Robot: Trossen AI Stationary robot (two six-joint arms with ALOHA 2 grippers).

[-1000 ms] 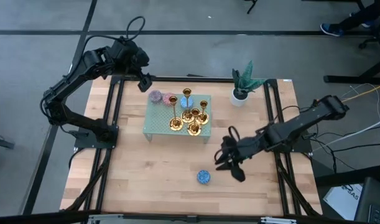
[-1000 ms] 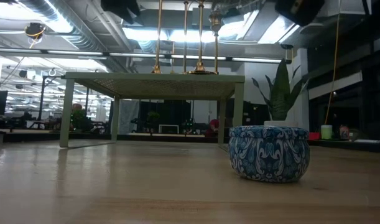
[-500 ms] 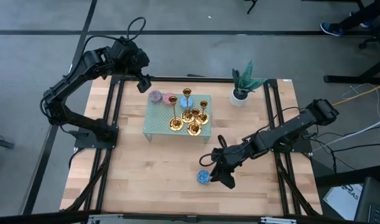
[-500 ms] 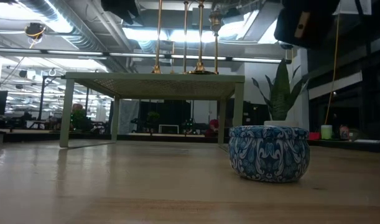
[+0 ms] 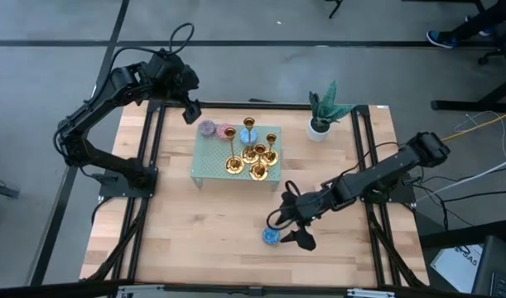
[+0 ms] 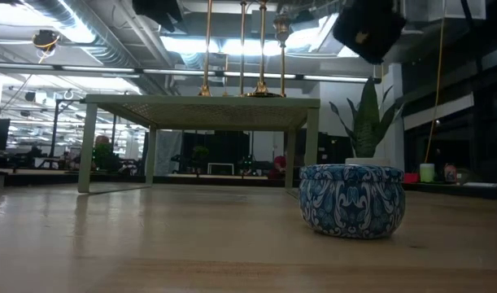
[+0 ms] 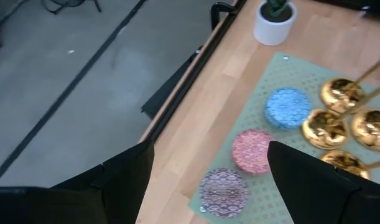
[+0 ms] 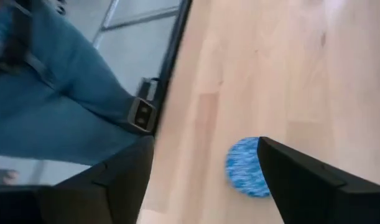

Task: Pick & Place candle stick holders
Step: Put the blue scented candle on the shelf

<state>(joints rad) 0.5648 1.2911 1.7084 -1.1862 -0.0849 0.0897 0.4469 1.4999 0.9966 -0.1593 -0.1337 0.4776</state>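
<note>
High view: my left gripper (image 5: 191, 110) hangs open at upper left. Four candle stick holders (image 5: 254, 155) stand on the green stand (image 5: 204, 161) at centre. Lower right, my right gripper (image 5: 287, 231) spreads open over the blue candle (image 5: 271, 237).

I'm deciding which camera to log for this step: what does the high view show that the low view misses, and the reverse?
Only the high view shows the open right gripper by the blue patterned candle and three more candles on the green stand. Only the low view shows the candle's patterned side and the room behind. Both show the candle stick holders, stand, candle and potted plant.
</note>
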